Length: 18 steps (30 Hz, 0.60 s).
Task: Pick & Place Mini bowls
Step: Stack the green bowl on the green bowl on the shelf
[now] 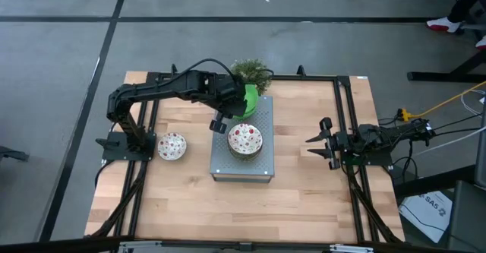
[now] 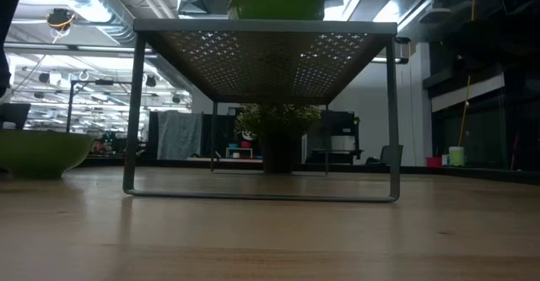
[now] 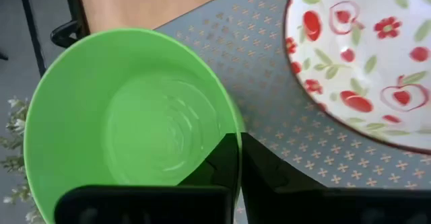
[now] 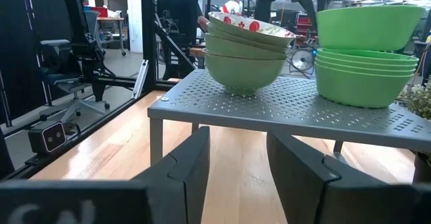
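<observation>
Two stacks of mini bowls stand on a grey perforated shelf (image 1: 241, 166). The near stack (image 1: 244, 139) has a white bowl with red and green pattern on top. The far stack is plain bright green (image 4: 367, 72), next to the potted plant (image 1: 252, 72). My left gripper (image 3: 240, 138) reaches over the far stack and is shut on its top green bowl (image 3: 128, 123). Another patterned bowl (image 1: 171, 145) sits on the table to the shelf's left. My right gripper (image 4: 239, 140) waits open near the table's right edge, facing the shelf. My left gripper holds the top green bowl by its rim (image 3: 237, 120), on the side facing the patterned stack. One finger (image 3: 215, 163) is inside the bowl and the other (image 3: 269, 177) outside, coming from above. In the right wrist view the bowl (image 4: 369, 25) sits slightly tilted, just above the green stack.
The plant stands at the table's far edge, just behind the green stack. Black rails (image 1: 345, 116) run along the table's left and right sides. Bare wood lies in front of the shelf and between it and the right arm. People and chairs show in the room beyond.
</observation>
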Motion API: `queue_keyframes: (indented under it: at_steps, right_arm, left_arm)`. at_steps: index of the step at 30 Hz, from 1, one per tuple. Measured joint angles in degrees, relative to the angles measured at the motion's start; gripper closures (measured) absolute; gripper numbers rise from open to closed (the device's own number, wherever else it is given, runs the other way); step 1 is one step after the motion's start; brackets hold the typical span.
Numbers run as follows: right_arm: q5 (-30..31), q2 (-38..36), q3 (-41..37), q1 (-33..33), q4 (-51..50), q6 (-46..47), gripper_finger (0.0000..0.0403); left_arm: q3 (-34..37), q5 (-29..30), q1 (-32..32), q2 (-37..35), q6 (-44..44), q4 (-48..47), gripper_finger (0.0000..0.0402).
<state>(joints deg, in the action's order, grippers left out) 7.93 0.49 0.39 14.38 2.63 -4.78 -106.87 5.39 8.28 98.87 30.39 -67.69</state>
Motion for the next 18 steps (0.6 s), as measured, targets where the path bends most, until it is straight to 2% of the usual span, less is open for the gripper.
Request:
queue_keyframes:
  at_steps: [13, 18]
  right_arm:
    - [0.0, 0.0, 0.0, 0.0, 0.0, 0.0, 0.0256]
    - [0.0, 0.0, 0.0, 0.0, 0.0, 0.0, 0.0256]
  left_arm:
    - [0.0, 1.6, 0.5, 0.7, -0.7, -0.6, 0.0397]
    - [0.0, 4.1, 0.5, 1.4, -1.1, -0.6, 0.038]
